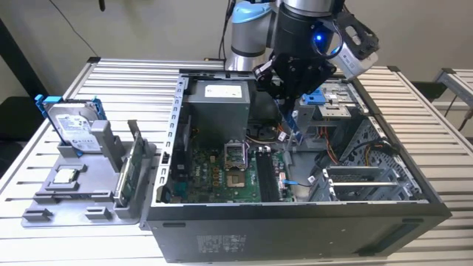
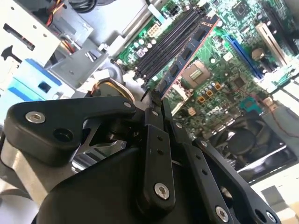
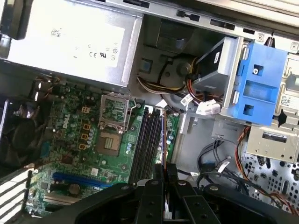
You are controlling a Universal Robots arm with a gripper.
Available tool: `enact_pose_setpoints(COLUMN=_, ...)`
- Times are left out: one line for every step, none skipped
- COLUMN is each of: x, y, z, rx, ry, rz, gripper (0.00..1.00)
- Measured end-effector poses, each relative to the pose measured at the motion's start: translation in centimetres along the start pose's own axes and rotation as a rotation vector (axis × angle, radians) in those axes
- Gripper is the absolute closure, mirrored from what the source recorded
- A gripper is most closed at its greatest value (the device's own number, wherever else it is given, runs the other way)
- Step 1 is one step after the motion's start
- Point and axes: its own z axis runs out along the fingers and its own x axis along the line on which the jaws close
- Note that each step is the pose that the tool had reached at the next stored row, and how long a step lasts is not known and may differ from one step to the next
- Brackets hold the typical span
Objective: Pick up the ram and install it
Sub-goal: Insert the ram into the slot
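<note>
My gripper [image 1: 287, 100] hangs inside the open computer case [image 1: 296, 219], shut on the ram [image 1: 291, 126]. The ram is a thin dark stick that points down toward the motherboard [image 1: 214, 177]. In the second wrist view the fingers [image 2: 154, 135] pinch one end of the ram [image 2: 189, 51], and its free end reaches out over the black memory slots [image 2: 170, 42]. In the first wrist view the ram [image 3: 163, 140] is edge-on, just beside the memory slots [image 3: 147, 140] and above them. In the exterior view those slots [image 1: 266, 174] lie below the ram, which hangs clear of them.
The grey power supply [image 1: 218, 102] fills the case's back corner. A blue drive bracket [image 1: 314, 98] and loose cables [image 3: 205, 107] sit close beside the gripper. At the exterior view's left a grey fixture [image 1: 81, 194] holds a blue-framed hard drive [image 1: 74, 124] and an edge-on green board [image 1: 129, 177].
</note>
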Motion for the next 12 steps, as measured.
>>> enact_pose_setpoints(x=0.0, y=0.0, z=0.08, rx=0.0009, ry=-0.0007, rz=0.018, gripper=0.86)
enact_pose_setpoints(x=0.01, y=-0.01, z=0.16, rx=0.002, ry=-0.0013, rz=0.036, gripper=0.86)
enact_pose_setpoints(x=0.01, y=-0.01, z=0.25, rx=0.0028, ry=-0.0019, rz=0.053, gripper=0.86)
enact_pose_setpoints(x=0.02, y=-0.01, z=0.35, rx=0.0034, ry=-0.0015, rz=0.067, gripper=0.86)
enact_pose_setpoints(x=0.03, y=-0.02, z=0.45, rx=0.0038, ry=-0.0002, rz=0.077, gripper=0.86)
enact_pose_setpoints(x=0.04, y=-0.02, z=0.56, rx=0.004, ry=0.0017, rz=0.084, gripper=0.86)
enact_pose_setpoints(x=0.04, y=-0.02, z=0.66, rx=0.0041, ry=0.0037, rz=0.09, gripper=0.86)
enact_pose_setpoints(x=0.05, y=-0.03, z=0.77, rx=0.0042, ry=0.0055, rz=0.097, gripper=0.86)
enact_pose_setpoints(x=0.05, y=-0.03, z=0.89, rx=0.0046, ry=0.0067, rz=0.107, gripper=0.86)
enact_pose_setpoints(x=0.06, y=-0.04, z=0.98, rx=0.0052, ry=0.0066, rz=0.12, gripper=0.86)
enact_pose_setpoints(x=0.05, y=-0.04, z=1.06, rx=0.006, ry=0.0061, rz=0.136, gripper=0.86)
enact_pose_setpoints(x=0.06, y=-0.04, z=1.13, rx=0.0069, ry=0.0055, rz=0.154, gripper=0.86)
